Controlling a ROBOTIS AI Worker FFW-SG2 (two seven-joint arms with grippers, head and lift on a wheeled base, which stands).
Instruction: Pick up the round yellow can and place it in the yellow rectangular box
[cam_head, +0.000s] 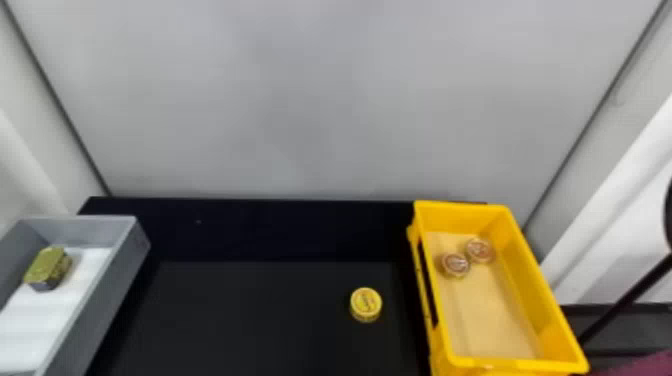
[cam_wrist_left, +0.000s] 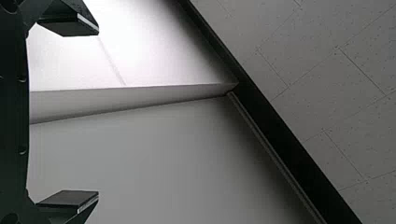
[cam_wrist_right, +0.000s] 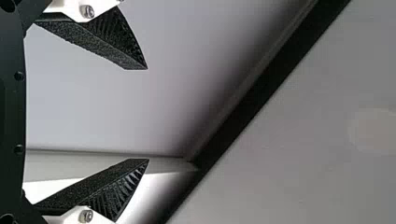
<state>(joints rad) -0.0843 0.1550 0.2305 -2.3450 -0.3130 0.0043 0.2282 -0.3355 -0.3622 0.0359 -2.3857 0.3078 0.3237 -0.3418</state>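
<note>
The can (cam_head: 366, 304) sat upright on the black table (cam_head: 250, 320), toward 5 o'clock from the middle of the head view. The box (cam_head: 537, 280) stood near it, at its 3 o'clock, with two brown discs (cam_head: 455, 265) close together toward the box's 11 o'clock. At the can's 9 o'clock, well apart, a grey bin (cam_head: 107, 285) held a tin (cam_head: 47, 267). Left gripper (cam_wrist_left: 98, 112) and right gripper (cam_wrist_right: 148, 114) were both released, fingers wide apart.

plain grey wall (cam_head: 300, 100) behind a black table (cam_head: 250, 315), slanting dark seams (cam_head: 56, 100), speckled tiles (cam_wrist_left: 327, 74)
</note>
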